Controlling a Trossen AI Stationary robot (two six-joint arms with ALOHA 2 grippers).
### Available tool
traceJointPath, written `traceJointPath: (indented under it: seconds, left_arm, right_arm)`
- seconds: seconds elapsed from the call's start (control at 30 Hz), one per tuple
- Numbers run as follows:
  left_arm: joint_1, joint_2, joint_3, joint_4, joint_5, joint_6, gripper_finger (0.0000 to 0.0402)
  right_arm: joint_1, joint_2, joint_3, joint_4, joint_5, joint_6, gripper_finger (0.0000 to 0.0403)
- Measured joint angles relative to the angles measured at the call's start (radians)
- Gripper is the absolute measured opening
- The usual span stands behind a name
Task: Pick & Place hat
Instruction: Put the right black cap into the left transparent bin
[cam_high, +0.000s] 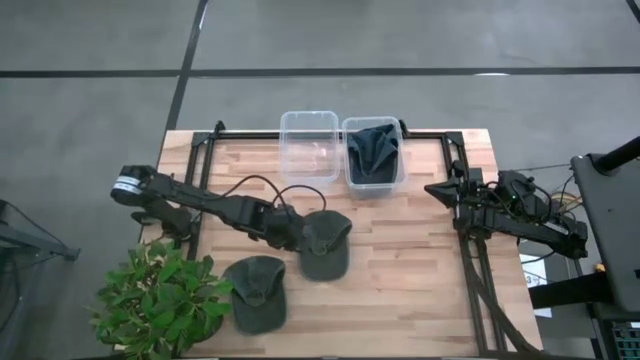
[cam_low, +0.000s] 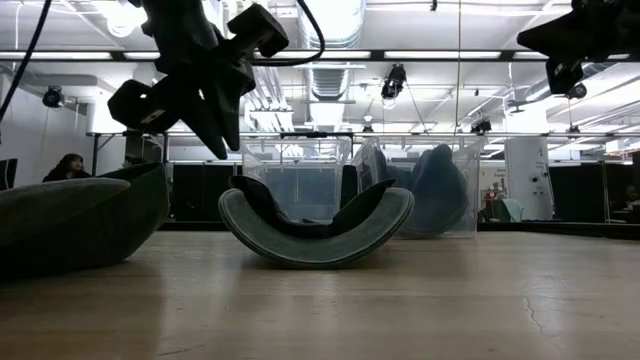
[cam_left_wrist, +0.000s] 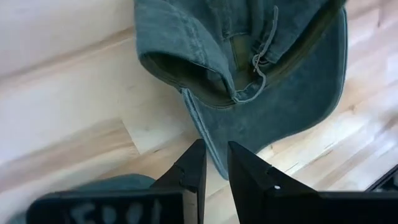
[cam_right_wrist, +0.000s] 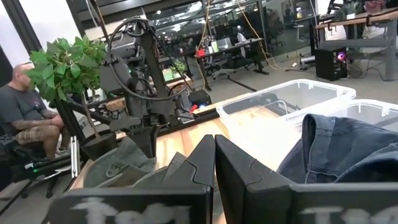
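A dark green hat lies upside down on the wooden table, resting on its crown, with the brim curving upward. Its inside and strap show in the left wrist view. My left gripper hovers above the hat's left edge, and its fingers are only a narrow gap apart, pointing down at the brim's tip without touching it. A second green hat lies nearer the front edge. My right gripper waits shut at the table's right side.
Two clear bins stand at the far edge: the left bin is empty and the right bin holds dark hats. A potted plant sits at the near left corner. A person sits beyond the table.
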Motion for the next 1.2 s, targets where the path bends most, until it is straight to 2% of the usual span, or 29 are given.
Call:
traceJointPath:
  seconds: [0.13, 1.2]
  left_arm:
    - [0.000, 0.003, -0.002, -0.001, 0.000, -0.048, 0.0058]
    - [0.001, 0.111, -0.003, 0.046, 0.014, -0.060, 0.0058]
  right_arm:
    - [0.000, 0.000, 0.000, -0.001, 0.000, 0.000, 0.0009]
    - [0.000, 0.000, 0.000, -0.006, 0.001, 0.021, 0.0009]
